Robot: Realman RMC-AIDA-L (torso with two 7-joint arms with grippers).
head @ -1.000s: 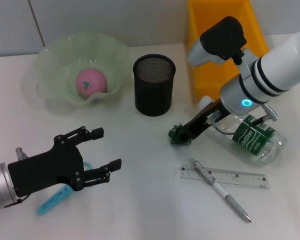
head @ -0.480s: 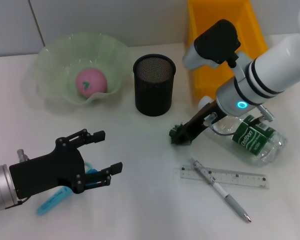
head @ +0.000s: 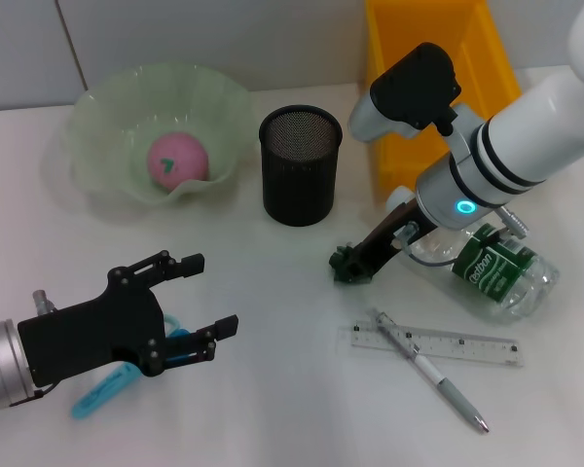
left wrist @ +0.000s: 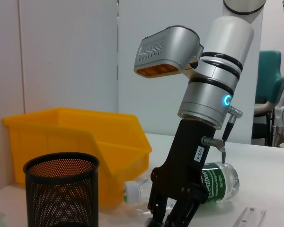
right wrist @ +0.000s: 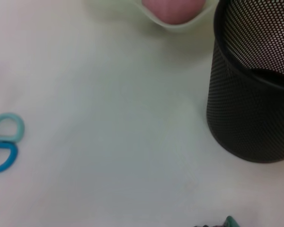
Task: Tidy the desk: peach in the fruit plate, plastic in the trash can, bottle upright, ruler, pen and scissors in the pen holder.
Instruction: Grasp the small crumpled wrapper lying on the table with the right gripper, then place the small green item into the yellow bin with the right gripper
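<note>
The right arm (head: pixel 526 126) is showing white casing with black bands, a glowing cyan ring and a dark camera block; the left arm (head: pixel 0 365) is showing silver, ending in a black gripper (head: pixel 200 297)

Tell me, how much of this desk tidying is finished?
Done: the pink peach sits in the pale green wavy plate. In hand: the right gripper is shut on a dark green plastic scrap low over the table. Left: the clear bottle lies on its side; the clear ruler, silver pen and blue scissors lie outside the black mesh holder. The left gripper hovers open.
</note>
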